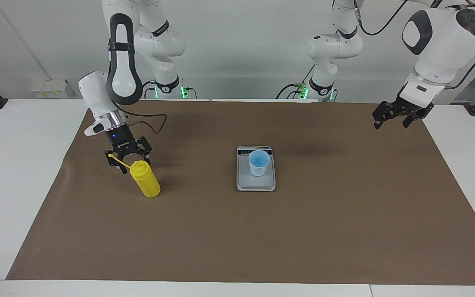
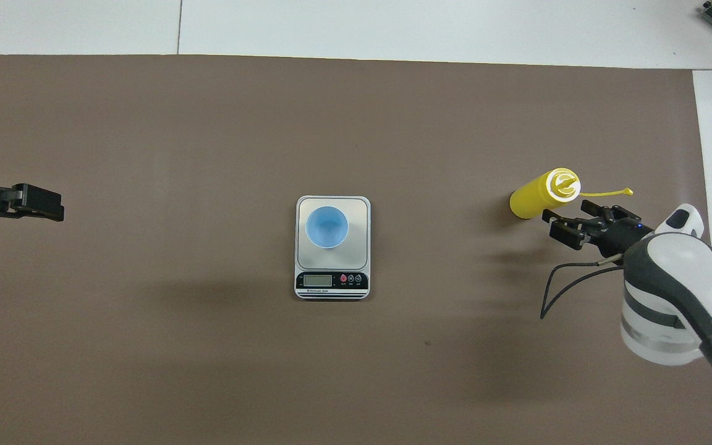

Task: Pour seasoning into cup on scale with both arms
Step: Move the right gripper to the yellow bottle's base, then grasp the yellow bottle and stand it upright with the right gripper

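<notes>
- The right gripper (image 1: 127,161) is low beside the seasoning (image 1: 145,180), on the side nearer to the robots, with its jaws wide and holding nothing; I judge the grasp is not yet made.
- The left gripper (image 1: 398,115) hangs over the mat edge at the left arm's end, jaws wide and empty; this arm waits.
- The cup (image 1: 258,162) stands upright on the scale (image 1: 244,182) at the middle of the table.
- The seasoning stands upright on the mat, toward the right arm's end, well apart from the cup.
- Left to do: grasp, carry, pour.
</notes>
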You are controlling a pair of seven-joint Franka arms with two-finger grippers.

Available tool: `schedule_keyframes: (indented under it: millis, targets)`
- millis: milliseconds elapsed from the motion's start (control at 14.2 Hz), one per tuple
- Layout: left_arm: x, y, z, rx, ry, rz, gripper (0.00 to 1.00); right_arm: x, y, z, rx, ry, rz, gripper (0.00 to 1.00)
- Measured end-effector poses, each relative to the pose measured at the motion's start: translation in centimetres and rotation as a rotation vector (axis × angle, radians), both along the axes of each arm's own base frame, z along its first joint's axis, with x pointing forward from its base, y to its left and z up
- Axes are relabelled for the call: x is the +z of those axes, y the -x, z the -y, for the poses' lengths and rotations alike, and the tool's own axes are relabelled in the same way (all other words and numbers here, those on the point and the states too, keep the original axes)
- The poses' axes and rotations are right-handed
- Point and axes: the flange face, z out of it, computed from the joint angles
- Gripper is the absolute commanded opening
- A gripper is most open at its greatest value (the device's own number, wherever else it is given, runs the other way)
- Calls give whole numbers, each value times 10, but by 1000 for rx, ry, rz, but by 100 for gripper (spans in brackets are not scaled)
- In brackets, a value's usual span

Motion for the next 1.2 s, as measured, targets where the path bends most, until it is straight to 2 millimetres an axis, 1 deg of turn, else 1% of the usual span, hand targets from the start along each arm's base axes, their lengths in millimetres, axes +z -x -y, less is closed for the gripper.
schedule_keyframes:
  millis: [141, 283, 424, 636, 848, 989, 1201]
  targets:
    - [1, -3, -1, 1, 0, 5, 100, -11, 1, 1, 85, 60, 75, 100]
    - [12, -8, 0, 0, 1, 22, 100, -11, -5, 0, 143, 99, 115, 100]
    - [21, -13, 0, 0, 2, 23, 100, -11, -12, -2, 170, 101, 150, 100]
    - [38, -21, 2, -4, 4, 28, 100, -20, -16, -7, 218, 107, 192, 100]
    - [51, -22, 9, -16, 6, 53, 100, -23, -28, -9, 247, 103, 212, 100]
    - [55, -22, 10, -17, 6, 59, 100, -23, -33, -10, 249, 100, 217, 100]
    - [56, -22, 9, -15, 6, 61, 100, -23, -36, -10, 250, 99, 220, 100]
